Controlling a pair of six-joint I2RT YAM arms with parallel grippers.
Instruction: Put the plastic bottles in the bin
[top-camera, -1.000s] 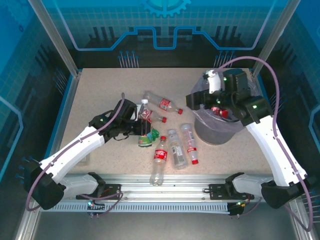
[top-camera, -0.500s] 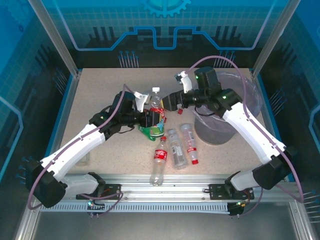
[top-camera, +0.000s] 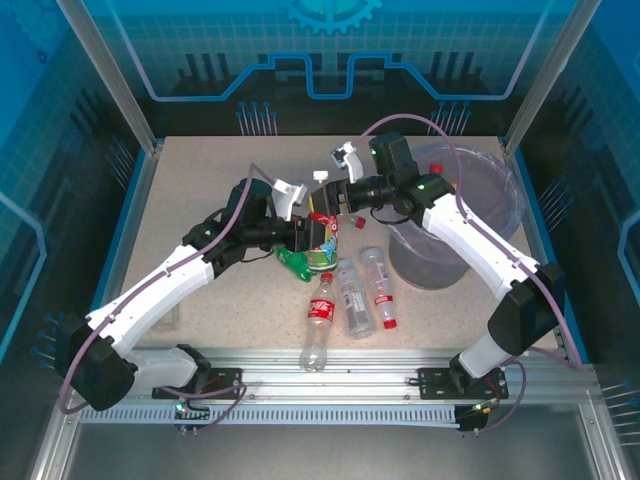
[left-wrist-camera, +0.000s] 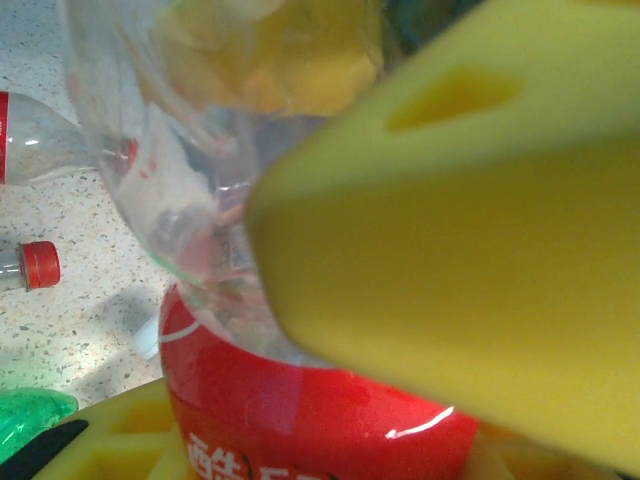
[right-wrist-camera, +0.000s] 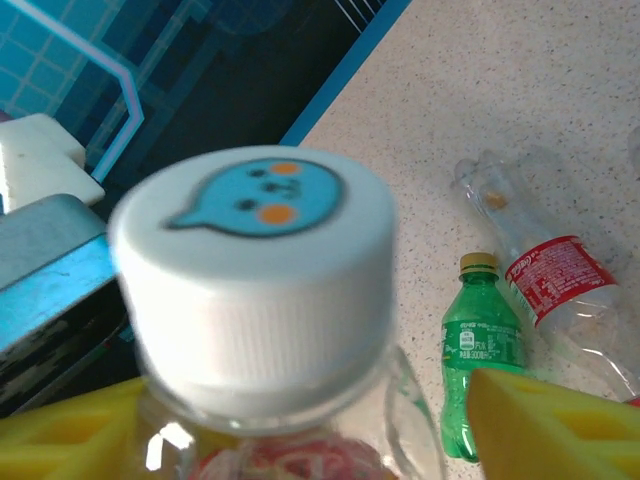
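The left tool (top-camera: 312, 236) clamps the red-labelled bottle (left-wrist-camera: 300, 410); the right tool (right-wrist-camera: 300, 430) straddles its white cap (right-wrist-camera: 255, 270), unclosed; the bin (top-camera: 440, 268) lies rightward.

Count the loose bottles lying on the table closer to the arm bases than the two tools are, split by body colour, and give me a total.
green bottle: 1
clear bottles: 3
total: 4
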